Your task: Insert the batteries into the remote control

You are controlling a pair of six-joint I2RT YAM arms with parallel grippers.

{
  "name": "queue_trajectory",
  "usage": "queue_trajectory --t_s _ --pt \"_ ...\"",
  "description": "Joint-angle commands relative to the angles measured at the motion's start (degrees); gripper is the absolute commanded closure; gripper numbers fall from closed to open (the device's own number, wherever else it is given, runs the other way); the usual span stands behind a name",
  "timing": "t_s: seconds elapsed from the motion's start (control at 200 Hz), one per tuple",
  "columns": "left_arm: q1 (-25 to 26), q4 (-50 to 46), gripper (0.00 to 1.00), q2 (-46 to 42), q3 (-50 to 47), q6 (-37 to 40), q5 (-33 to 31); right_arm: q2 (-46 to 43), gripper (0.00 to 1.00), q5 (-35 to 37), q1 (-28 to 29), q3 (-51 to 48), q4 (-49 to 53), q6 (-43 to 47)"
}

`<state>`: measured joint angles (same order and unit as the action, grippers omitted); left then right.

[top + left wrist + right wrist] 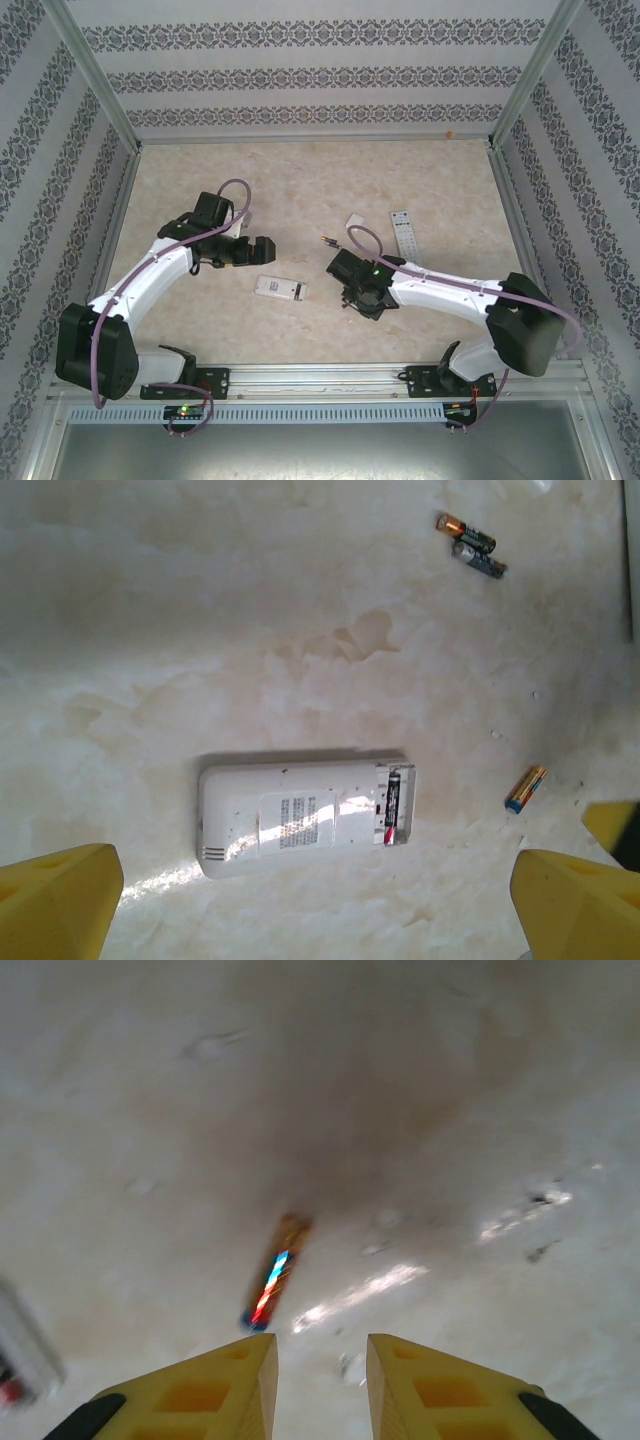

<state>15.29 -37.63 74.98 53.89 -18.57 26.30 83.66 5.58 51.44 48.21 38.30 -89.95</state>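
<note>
The left arm bends up from its base at the near edge and reaches in over the table (300,180). The left gripper (257,250) hangs just left of and a little beyond the remote (280,288), its jaws spread wide and empty. In its wrist view the yellow fingers (60,900) sit at the two lower corners, with the remote between and ahead of them.

The right arm stretches leftward from its base. The right gripper (352,290) is low over the table just right of the remote. Its jaws are apart by a narrow gap and hold nothing. A loose battery (272,1282) lies flat on the table just ahead of its fingertips, untouched and blurred in that view.

The remote lies back up between the two grippers, label showing. The bay at its right end is uncovered, with one battery (392,808) seated in it. The loose battery lies off that end, apart from it.

Farther out, beyond and right of the remote, two more batteries (470,545) lie together, touching. Past them, farther right, sits a small white flat piece (357,222). A long remote (403,232) lies buttons up farthest right, well apart from the remote.
</note>
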Motion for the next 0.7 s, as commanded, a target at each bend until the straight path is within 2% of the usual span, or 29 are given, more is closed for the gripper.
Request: queue_trajectory --t_s 0.0,0.155,0.465,0.59,0.694 --pt "-0.15 -2.15 0.0 -0.06 0.73 1.77 1.86 1.97 0.7 -3.01 -1.91 -1.13 -5.67 -3.89" --pt "-0.15 -1.31 0.0 0.14 0.21 1.28 2.17 4.35 0.73 -4.43 -3.44 -1.93 -10.28 -2.43" --pt "-0.17 -1.17 0.0 -0.32 -0.23 1.14 1.42 7.84 0.77 -5.9 -4.59 -2.36 -10.08 -2.16" --pt "-0.17 -1.39 0.0 0.02 -0.25 0.78 1.48 9.1 0.85 -5.52 -4.85 -1.81 -10.06 -0.73" --pt "-0.09 -2.25 0.0 0.63 0.1 -0.59 0.47 9.27 0.91 -4.26 -4.79 2.81 -8.38 6.49"
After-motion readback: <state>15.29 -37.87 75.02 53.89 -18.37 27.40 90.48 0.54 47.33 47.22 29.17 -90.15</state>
